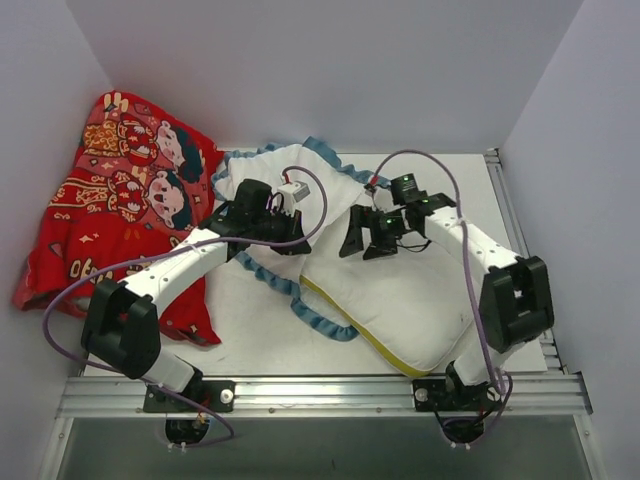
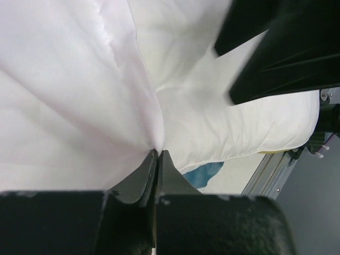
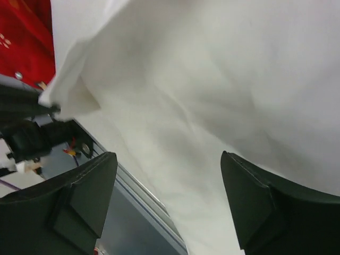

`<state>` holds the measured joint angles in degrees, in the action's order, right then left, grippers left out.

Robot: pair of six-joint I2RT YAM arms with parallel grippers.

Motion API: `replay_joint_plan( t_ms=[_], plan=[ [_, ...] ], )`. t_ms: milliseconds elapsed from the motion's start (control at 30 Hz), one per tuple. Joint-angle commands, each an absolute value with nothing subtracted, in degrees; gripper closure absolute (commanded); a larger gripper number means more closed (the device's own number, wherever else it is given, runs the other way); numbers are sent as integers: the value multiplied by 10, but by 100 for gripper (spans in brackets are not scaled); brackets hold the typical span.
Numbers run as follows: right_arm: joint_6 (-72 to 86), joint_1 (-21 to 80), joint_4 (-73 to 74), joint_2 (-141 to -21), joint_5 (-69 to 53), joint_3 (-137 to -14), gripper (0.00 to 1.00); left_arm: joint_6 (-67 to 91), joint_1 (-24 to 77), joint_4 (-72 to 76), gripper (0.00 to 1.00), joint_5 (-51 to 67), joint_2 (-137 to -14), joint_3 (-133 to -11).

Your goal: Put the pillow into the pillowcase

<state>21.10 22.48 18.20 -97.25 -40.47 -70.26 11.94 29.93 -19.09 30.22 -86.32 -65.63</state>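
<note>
The white pillow (image 1: 410,300) with yellow piping lies on the table at the right, its far end under the pillowcase (image 1: 300,180). The pillowcase shows its white inside and blue ruffled trim. My left gripper (image 1: 287,228) is shut on a fold of the pillowcase's white fabric; in the left wrist view (image 2: 156,154) the jaws pinch the cloth (image 2: 79,95), with the pillow (image 2: 249,127) beyond. My right gripper (image 1: 363,243) is open and empty just above the pillow's far end. In the right wrist view (image 3: 169,164) its fingers stand wide apart over white cloth (image 3: 223,69).
A red cartoon-figure cloth (image 1: 120,200) is heaped at the back left and also shows in the right wrist view (image 3: 26,37). White walls enclose the table on three sides. A metal rail (image 1: 320,395) runs along the near edge.
</note>
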Motion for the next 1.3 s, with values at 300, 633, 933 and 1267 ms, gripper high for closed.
replay_joint_plan(
  t_ms=[300,633,933,1267],
  plan=[
    [-207,-48,495,-871,-175,-711,14,44,329,-200,100,325,-898,-664],
    [-162,-98,410,-1109,-287,-894,17,-61,337,-214,43,262,-967,-843],
    [-157,-23,404,-1149,-406,-869,56,-61,335,-222,41,194,-1190,-1098],
    [-188,17,403,-1052,-408,-751,94,-104,336,-229,35,128,-1290,-1171]
  ],
)
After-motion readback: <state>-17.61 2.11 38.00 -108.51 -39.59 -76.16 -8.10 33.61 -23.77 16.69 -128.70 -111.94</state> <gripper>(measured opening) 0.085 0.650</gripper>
